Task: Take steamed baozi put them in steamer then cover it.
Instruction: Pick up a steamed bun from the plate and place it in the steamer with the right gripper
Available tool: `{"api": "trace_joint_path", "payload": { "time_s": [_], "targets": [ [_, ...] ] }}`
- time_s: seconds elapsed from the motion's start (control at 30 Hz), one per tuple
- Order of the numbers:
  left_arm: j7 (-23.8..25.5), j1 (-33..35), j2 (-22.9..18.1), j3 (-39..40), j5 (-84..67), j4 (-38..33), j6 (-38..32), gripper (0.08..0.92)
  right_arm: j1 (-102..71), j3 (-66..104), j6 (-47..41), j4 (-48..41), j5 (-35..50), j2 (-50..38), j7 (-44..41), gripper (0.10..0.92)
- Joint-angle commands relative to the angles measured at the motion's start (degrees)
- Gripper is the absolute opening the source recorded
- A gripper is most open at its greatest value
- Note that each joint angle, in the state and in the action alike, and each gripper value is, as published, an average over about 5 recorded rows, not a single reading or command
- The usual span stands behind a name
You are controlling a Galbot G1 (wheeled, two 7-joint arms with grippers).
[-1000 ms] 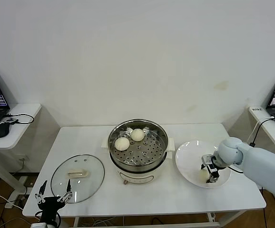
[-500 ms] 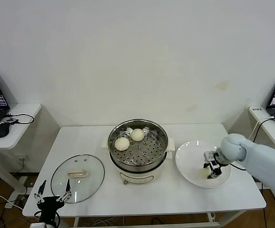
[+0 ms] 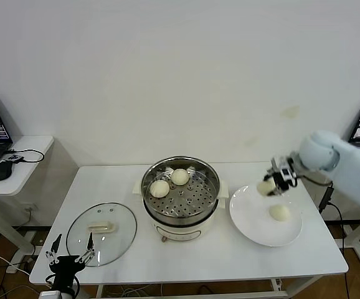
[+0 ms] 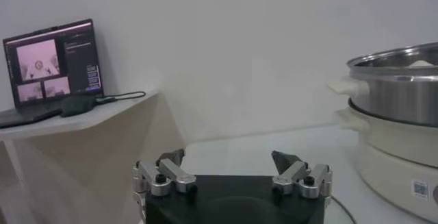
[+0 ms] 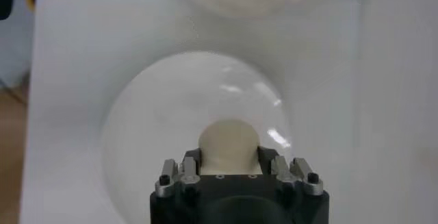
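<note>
Two baozi [image 3: 169,182] in steamer [image 3: 180,194], right pincer [image 3: 268,185] clamped on third baozi [image 3: 265,187], left pincer [image 3: 70,255] spread empty.

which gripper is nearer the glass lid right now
Left. The left gripper hangs open at the table's front edge, right by the glass lid. The right gripper holds a baozi above the plate, beyond the steamer.
</note>
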Motion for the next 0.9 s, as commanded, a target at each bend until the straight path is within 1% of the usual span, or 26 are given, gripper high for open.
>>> {"api": "trace_joint_path", "payload": {
  "time_s": [0.03,0.23,0.43,0.67,0.9],
  "targets": [
    [0.01,0.17,-0.03,-0.28,0.06,-0.06,-0.01,0.823,14.49,-5.14,-1.18,1.59,7.26,11.22,0.54,0.535],
    [0.02,0.14,-0.22,-1.04,0.03,-0.26,0.01,0.823,13.62,-8.91,0.47,1.69,9.77,19.77,1.9,0.539],
    [0.0,-0.16,-0.79,-1.46,0.02,-0.72,0.23,0.823,9.21,-12.63,5.44,-1.01,7.85,27.29,2.92,0.54],
    [-0.07,-0.27,-1.27,-1.92,-0.1,-0.7,0.23,0.823,5.62,-16.49,13.08,-2.35,3.32,31.19,4.27,0.543],
    [-0.12,-0.29,-1.5,-2.11,-0.29,-0.63,0.14,0.823,4.52,-17.85,20.02,-3.96,-2.45,33.19,5.07,0.543]
  ]
}}
